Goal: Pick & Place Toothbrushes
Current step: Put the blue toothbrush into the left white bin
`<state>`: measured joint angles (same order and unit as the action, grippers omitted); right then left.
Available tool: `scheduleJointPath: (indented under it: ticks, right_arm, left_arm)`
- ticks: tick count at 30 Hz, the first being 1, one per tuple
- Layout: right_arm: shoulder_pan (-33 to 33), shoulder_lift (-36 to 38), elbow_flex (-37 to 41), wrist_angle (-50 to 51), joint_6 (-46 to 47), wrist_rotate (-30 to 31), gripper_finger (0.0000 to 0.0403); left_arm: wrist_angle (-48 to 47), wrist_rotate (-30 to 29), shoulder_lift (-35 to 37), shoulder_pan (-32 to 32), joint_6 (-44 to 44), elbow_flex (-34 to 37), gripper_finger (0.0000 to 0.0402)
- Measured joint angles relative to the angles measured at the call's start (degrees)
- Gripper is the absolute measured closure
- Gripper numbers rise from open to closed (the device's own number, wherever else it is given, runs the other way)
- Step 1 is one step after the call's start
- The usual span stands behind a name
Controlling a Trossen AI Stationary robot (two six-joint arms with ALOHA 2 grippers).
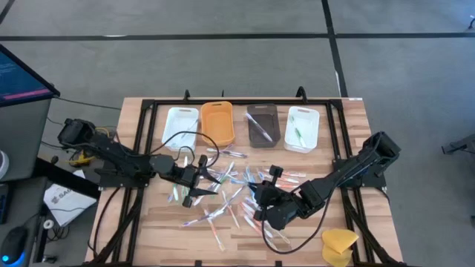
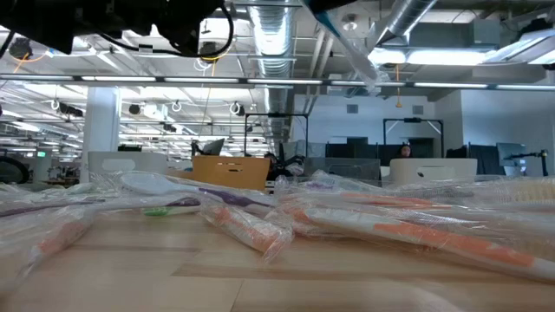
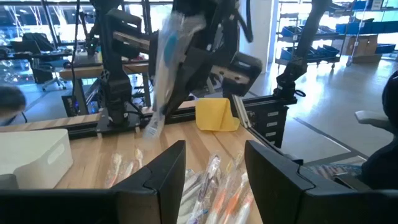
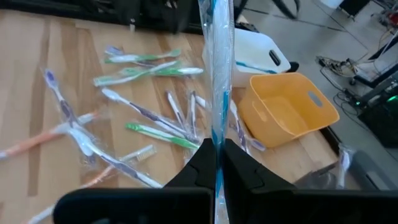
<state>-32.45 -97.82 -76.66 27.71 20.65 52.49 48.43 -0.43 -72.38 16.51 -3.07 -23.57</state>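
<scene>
Several wrapped toothbrushes (image 1: 223, 194) with blue, green, orange and white handles lie scattered on the wooden table (image 1: 148, 230). My right gripper (image 4: 216, 163) is shut on a blue toothbrush in a clear wrapper (image 4: 215, 74), held above the pile; the left wrist view also shows this toothbrush (image 3: 163, 68). My left gripper (image 3: 214, 168) hovers level over the pile's left part (image 1: 194, 179), open, with nothing between its fingers. My right gripper pinches the wrapped blue toothbrush between its two fingertips (image 4: 216, 148). The fingers lie across it, and most of its length sticks out past them. The toothbrush is lifted clear of the table and rises steeply, its long free end (image 3: 152, 129) highest.
Four small trays stand in a row at the far side: white (image 1: 180, 126), orange (image 1: 217, 122), dark brown (image 1: 261, 124) and white (image 1: 301, 128), some with a toothbrush inside. A yellow sponge-like lump (image 1: 339, 245) sits at the near right corner. A black frame (image 1: 141, 148) edges the table.
</scene>
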Motion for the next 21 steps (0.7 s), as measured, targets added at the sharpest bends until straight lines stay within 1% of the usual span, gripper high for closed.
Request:
scheduleJointPath:
  ticks: [4,11,13,17,21]
  right_arm:
    - [-0.55,0.0,0.0,-0.84,-1.53,-0.38,0.0403]
    - [-0.92,0.0,0.02,-1.72,-3.26,-0.27,0.0403]
    - [-0.8,0.0,0.02,-1.71,-3.26,-0.89,0.0403]
    - [-0.16,-0.37,0.02,-2.13,-3.28,-1.98,0.0403]
    - [0.28,-0.97,0.13,-3.53,-4.79,-4.56,0.0403]
  left_arm:
    - [3.85,0.0,-3.13,-0.02,-0.15,0.0,0.0243]
    - [6.63,0.02,-2.64,-0.15,-4.74,0.0,0.0243]
    - [8.36,-0.09,-2.64,-0.15,-5.57,0.0,0.0243]
    - [9.0,-2.79,-3.18,-0.2,-5.73,-0.02,0.0243]
    - [9.33,-2.76,-4.06,-0.17,-4.72,-0.03,0.0243]
